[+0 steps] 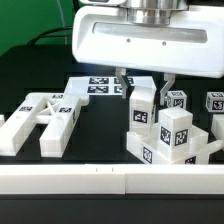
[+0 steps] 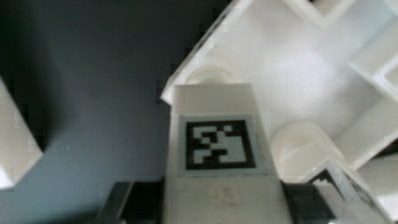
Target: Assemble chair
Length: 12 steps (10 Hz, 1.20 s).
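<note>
Claw [image 1: 144,90] partly closed, fingers either side of an upright tagged leg [image 1: 142,108], gripping it, leg standing among white chair blocks [image 1: 176,135] at the exterior view's right, ladder-like frame [image 1: 40,120] flat on the black table [image 1: 95,130] at the left, marker board [image 1: 100,86] behind

A strip of bare desk [image 1: 100,138] lies open between the frame piece [image 1: 40,120] on the exterior view's left and the chair blocks [image 1: 168,135] on its right. The blocks stand packed close together, and a white rail [image 1: 110,181] blocks the front.
</note>
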Motion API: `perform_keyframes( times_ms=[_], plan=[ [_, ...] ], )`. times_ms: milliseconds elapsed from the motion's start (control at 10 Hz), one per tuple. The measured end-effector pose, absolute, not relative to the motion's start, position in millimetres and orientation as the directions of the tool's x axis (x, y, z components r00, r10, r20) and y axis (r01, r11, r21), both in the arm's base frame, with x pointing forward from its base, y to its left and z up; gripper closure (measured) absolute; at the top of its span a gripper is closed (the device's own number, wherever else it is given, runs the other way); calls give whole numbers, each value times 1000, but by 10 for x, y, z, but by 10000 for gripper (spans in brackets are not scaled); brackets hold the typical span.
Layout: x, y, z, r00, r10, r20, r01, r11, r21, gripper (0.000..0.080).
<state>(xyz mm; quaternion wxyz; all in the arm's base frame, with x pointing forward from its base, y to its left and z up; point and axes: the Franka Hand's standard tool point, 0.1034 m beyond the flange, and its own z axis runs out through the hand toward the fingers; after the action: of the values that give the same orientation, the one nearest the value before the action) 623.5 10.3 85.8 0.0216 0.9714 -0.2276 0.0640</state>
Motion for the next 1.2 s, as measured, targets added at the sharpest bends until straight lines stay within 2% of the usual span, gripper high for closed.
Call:
perform_keyframes(
  times_ms=[400,700,900,1200],
  plan=[
    [6243,72,861,785,-602,143,-607,-795,-15,505],
    [6228,37,856,630,-765,133,-768,-639,-42,505],
    [6185,31,845,423,-899,114,-897,-433,-83,505],
    [6148,16,839,134,-989,69,-983,-141,-116,505]
  ],
)
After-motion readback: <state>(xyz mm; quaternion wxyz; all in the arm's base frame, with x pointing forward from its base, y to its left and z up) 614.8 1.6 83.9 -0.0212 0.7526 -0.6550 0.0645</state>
